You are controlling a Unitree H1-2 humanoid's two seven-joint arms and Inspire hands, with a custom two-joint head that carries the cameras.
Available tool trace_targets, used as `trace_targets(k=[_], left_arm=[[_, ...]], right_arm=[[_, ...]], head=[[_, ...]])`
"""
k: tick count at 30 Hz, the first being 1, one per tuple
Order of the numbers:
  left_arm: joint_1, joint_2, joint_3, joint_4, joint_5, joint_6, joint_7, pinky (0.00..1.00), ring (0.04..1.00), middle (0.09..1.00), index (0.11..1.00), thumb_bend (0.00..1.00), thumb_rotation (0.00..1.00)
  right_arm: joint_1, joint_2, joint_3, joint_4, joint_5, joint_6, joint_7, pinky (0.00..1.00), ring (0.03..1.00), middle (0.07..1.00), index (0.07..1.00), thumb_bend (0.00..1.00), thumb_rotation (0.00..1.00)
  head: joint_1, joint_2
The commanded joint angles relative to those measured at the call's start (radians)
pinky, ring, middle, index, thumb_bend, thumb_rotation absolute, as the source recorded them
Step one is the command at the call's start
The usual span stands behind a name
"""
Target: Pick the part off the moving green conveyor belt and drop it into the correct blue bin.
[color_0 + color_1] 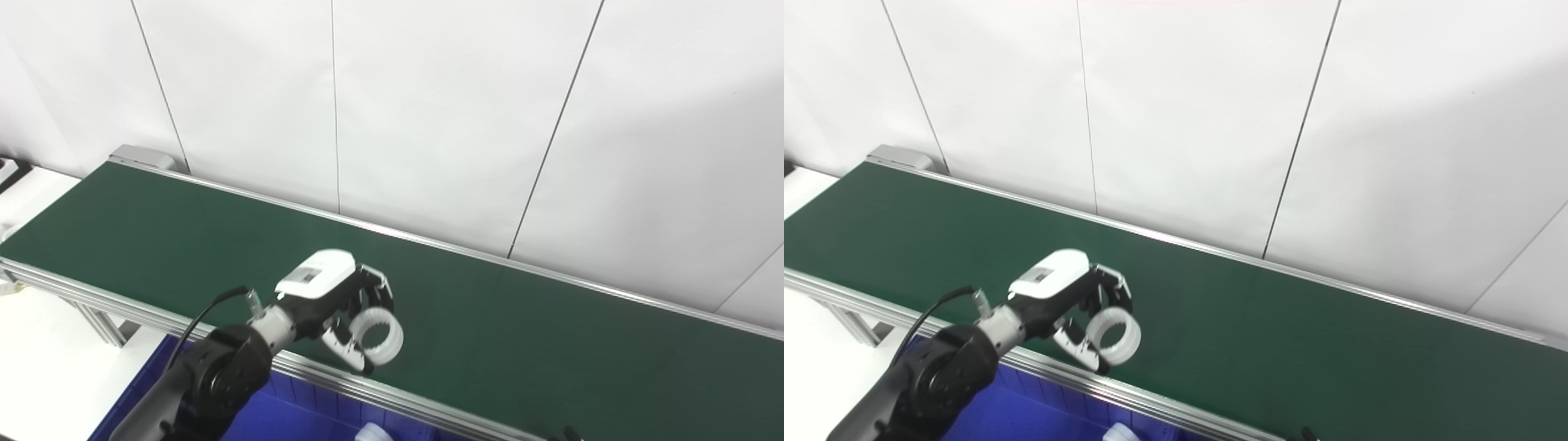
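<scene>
**Ring part held over belt's edge**

The left robot hand [343, 300] has its fingers closed around a white ring-shaped part [378, 335], held above the near edge of the green conveyor belt [520, 331]; a blue bin [288, 416] sits below.

No readable text, brand, number or sign is being shown anywhere in either view. A small grey label is being carried on the white back cover of the left hand [334, 294], but its print is being rendered too small and too blurred to be read. Nothing legible is being displayed on the green conveyor belt [520, 343], on its aluminium rails, on the blue bin [288, 416] or on the white wall panels behind.
</scene>
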Motion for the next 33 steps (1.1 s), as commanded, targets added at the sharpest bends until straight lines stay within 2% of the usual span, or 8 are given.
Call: trace_targets(k=[1,7,10,14,22,33], left_arm=[[0.011,0.008,0.016,-0.057,0.011,0.01,0.001,0.39,0.397,0.494,0.517,0.5,0.0],[0.102,0.0,0.036,-0.113,-0.002,0.027,-0.002,0.41,0.396,0.488,0.52,0.5,0.0],[0.144,-0.005,0.038,-0.092,-0.014,-0.005,0.022,0.42,0.412,0.495,0.519,0.49,0.0],[0.184,-0.023,0.028,-0.066,0.015,-0.007,0.045,0.41,0.427,0.501,0.517,0.48,0.0],[0.247,-0.05,0.003,0.06,0.072,-0.081,0.166,0.45,0.423,0.498,0.513,0.48,0.0],[0.25,-0.077,-0.021,0.22,0.067,-0.088,0.208,0.46,0.425,0.504,0.514,0.48,0.0]], right_arm=[[0.008,-0.005,-0.016,-0.033,0.019,-0.052,0.01,0.74,0.819,0.873,0.946,0.09,0.94],[0.049,-0.01,-0.043,-0.065,0.041,-0.053,0.012,0.77,0.833,0.881,0.951,0.08,0.9],[0.073,-0.013,-0.06,-0.079,0.049,-0.053,0.012,0.78,0.835,0.881,0.955,0.08,0.9],[0.09,-0.016,-0.077,-0.085,0.063,-0.053,0.022,0.8,0.845,0.888,0.966,0.09,0.9],[0.101,-0.011,-0.108,-0.083,0.091,-0.053,0.049,0.83,0.86,0.9,0.978,0.1,0.89],[0.081,-0.001,-0.139,-0.066,0.098,-0.053,0.071,0.82,0.855,0.902,0.989,0.08,0.95]], head=[[-0.002,0.001],[-0.025,0.025],[-0.03,0.038],[-0.023,0.042],[-0.008,0.041],[0.009,0.038]])
